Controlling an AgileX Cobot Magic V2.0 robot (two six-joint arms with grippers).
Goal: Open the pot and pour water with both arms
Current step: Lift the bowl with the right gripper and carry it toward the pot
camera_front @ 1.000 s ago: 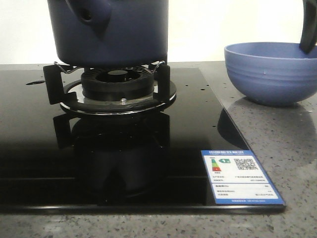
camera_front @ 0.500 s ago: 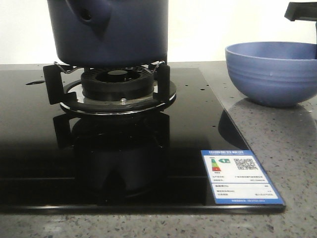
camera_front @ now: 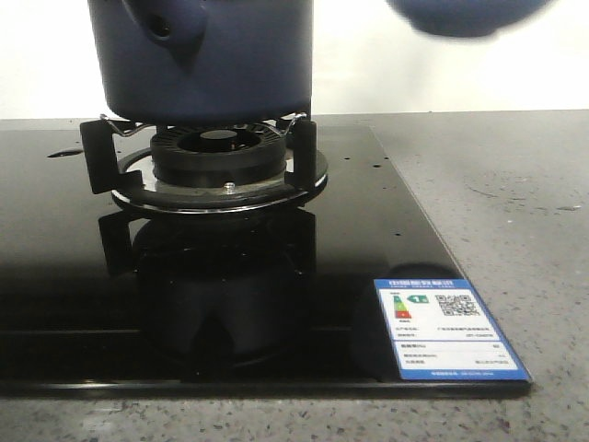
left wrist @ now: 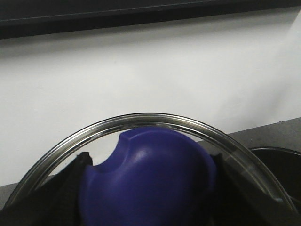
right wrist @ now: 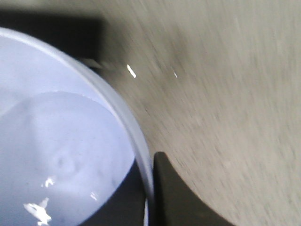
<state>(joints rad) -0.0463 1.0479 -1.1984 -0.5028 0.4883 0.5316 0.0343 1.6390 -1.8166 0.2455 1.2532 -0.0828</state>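
Blue-edged and white, an energy label (camera_front: 451,328) is stuck to the near right corner of the black glass hob (camera_front: 74,276), bearing coloured efficiency bars, a QR code and lines of print too small to read; behind it and to its left the pot (camera_front: 207,55), dark navy with straight matte sides and a stubby holed handle, sits on the burner (camera_front: 219,161), its top cut off by the frame; a blurred blue bowl (camera_front: 465,14) hangs above the grey counter (camera_front: 515,212), right of the pot, only its underside showing.

Left wrist view: a glass lid (left wrist: 141,118) with a blue knob (left wrist: 150,181) fills the lower frame; the left gripper's fingers (left wrist: 66,193) flank the knob, seemingly clamping it.

Right wrist view: the bowl's pale interior (right wrist: 56,155) holds water; both dark fingers (right wrist: 181,197) of the right gripper pinch its rim, one inside, the other outside; the counter is blurred.
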